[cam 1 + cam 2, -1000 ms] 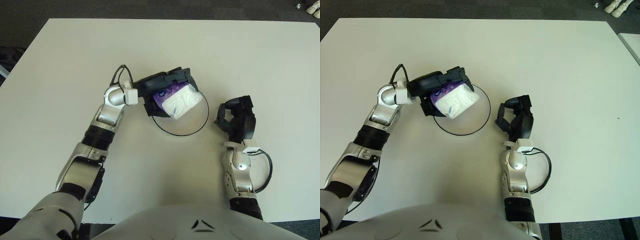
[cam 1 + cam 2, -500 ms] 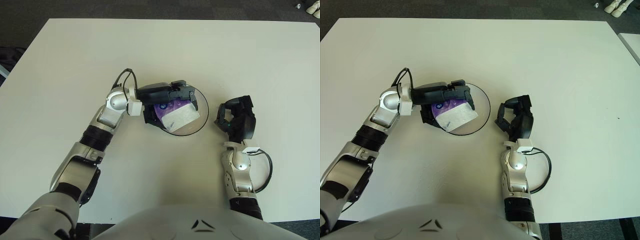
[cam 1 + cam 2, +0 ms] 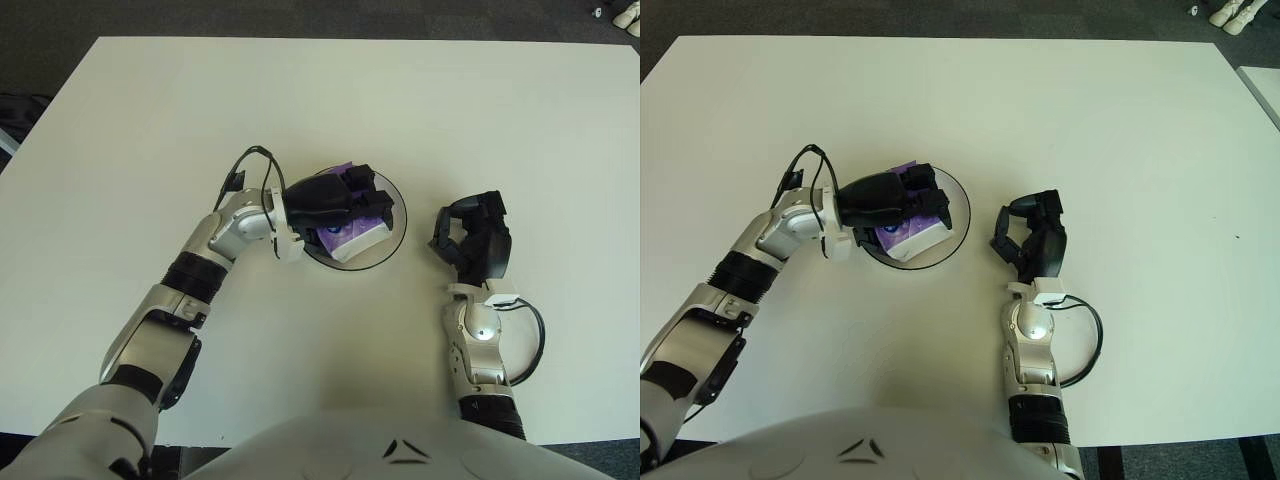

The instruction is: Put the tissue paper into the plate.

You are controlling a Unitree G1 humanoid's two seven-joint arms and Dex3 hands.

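Lowered since a second ago, the tissue paper (image 3: 352,228) now sits inside the plate (image 3: 398,206) on the white table (image 3: 500,120), no longer held above the plate's rim. Opening too abruptly could drag the pack (purple wrapper, white face) back over the rim. Left hand (image 3: 340,197) lies over the plate, fingers clamped on the pack; right hand (image 3: 472,240) idles right of the plate, fingers curled, empty.

- The plate (image 3: 392,236) sits on the tabletop (image 3: 520,120) near its middle, well away from every edge.
- The tissue paper (image 3: 352,232) lies inside the plate, toward its left side.
- My left hand (image 3: 335,200) lies over the tissue paper, my fingers (image 3: 368,194) wrapped on it.
- My right hand (image 3: 474,240) shows right of the plate, apart from it, about level with it.
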